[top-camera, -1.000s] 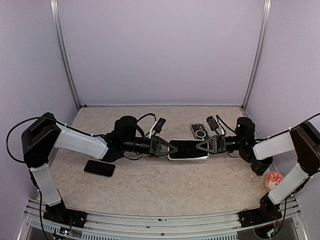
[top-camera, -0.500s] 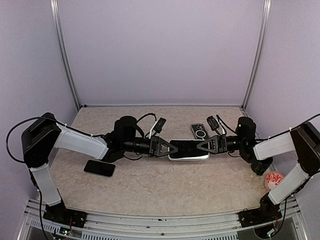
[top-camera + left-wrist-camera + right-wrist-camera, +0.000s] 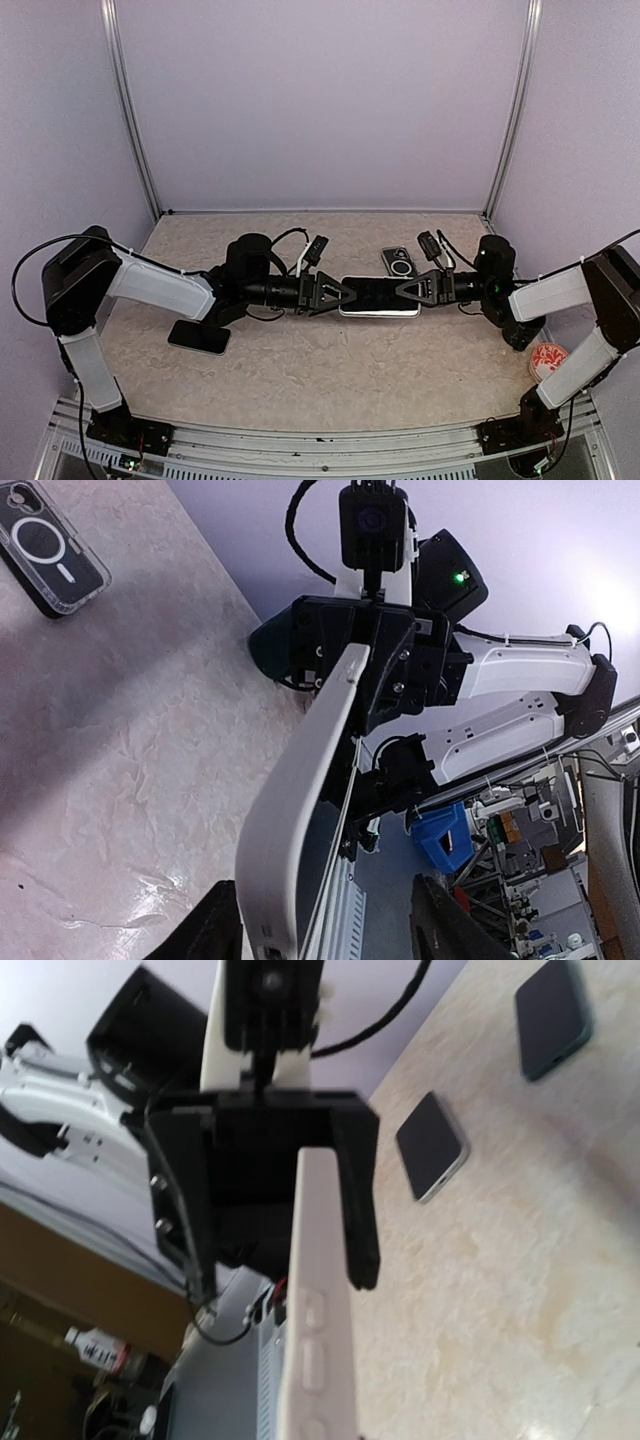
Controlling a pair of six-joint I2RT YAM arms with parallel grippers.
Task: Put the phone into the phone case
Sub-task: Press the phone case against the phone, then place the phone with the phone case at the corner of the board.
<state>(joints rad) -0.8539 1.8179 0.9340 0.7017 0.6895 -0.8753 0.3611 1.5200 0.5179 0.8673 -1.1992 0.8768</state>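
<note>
**Left gripper (image 3: 346, 294) opening off the phone case (image 3: 290, 820)**

Jaws that were pinched on the left end of the case a second ago are now standing apart. Nearest the arm bases, a black phone (image 3: 199, 337) is lying flat on the table (image 3: 300, 390), close under the left forearm. A red-and-white disc (image 3: 547, 358) is sitting at the near right, beside the right arm.

Further in, at mid-table, the two arms are reaching toward each other, with the phone case stretching lengthwise between them. In the left wrist view the left fingers (image 3: 215, 928) are showing on either side of the pale shell, with a plain gap on one side. This gripper is gaping and gripping nothing.

The right gripper (image 3: 404, 290) is pinching the opposite, right end of the case, its jaws closed tight on it. From above, the phone (image 3: 380, 294) is lying inside the case, its dark face showing within the pale rim. In the right wrist view the case is running edge-on, its side buttons facing the camera. The case is hanging well above the table, not resting on it.

Beyond, just behind the right gripper, a clear-cased phone (image 3: 398, 262) is lying back-up with a ring mark showing, apart from the held case. Furthest off, the lilac back wall (image 3: 320, 100) is closing in the table
</note>
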